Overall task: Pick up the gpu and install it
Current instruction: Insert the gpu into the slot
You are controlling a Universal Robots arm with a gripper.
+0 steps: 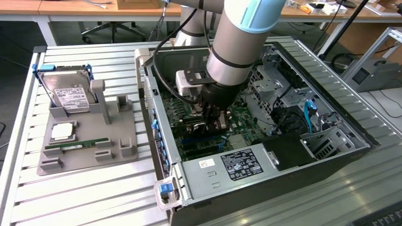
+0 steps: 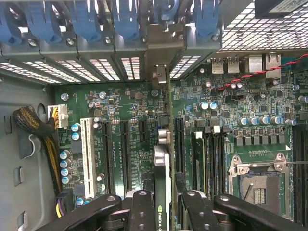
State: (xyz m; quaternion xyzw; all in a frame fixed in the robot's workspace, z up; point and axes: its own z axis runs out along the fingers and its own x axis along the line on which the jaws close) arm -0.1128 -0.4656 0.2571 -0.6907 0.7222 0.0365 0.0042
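A slatted metal table (image 1: pixel 94 197) carries an open computer case (image 1: pixel 355 141). 1 robot arm (image 1: pixel 242 37) reaches down inside it, above the green motherboard (image 2: pixel 125 110). Its gripper (image 2: pixel 166 198) has 2 black fingers (image 2: pixel 143 208) clamped on the gpu (image 2: pixel 161 161), which stands edge-on among the expansion slots, with its bracket end at the rear openings.

Materials: gpu (image 2: pixel 162 168), green circuit board with black plastic cooler; gripper (image 2: pixel 166 202), matt black fingers (image 2: pixel 142 208); case (image 1: pixel 146 89), grey sheet metal with blue plastic clips (image 2: pixel 86 19); tabletop (image 1: pixel 94 197), ribbed aluminium.
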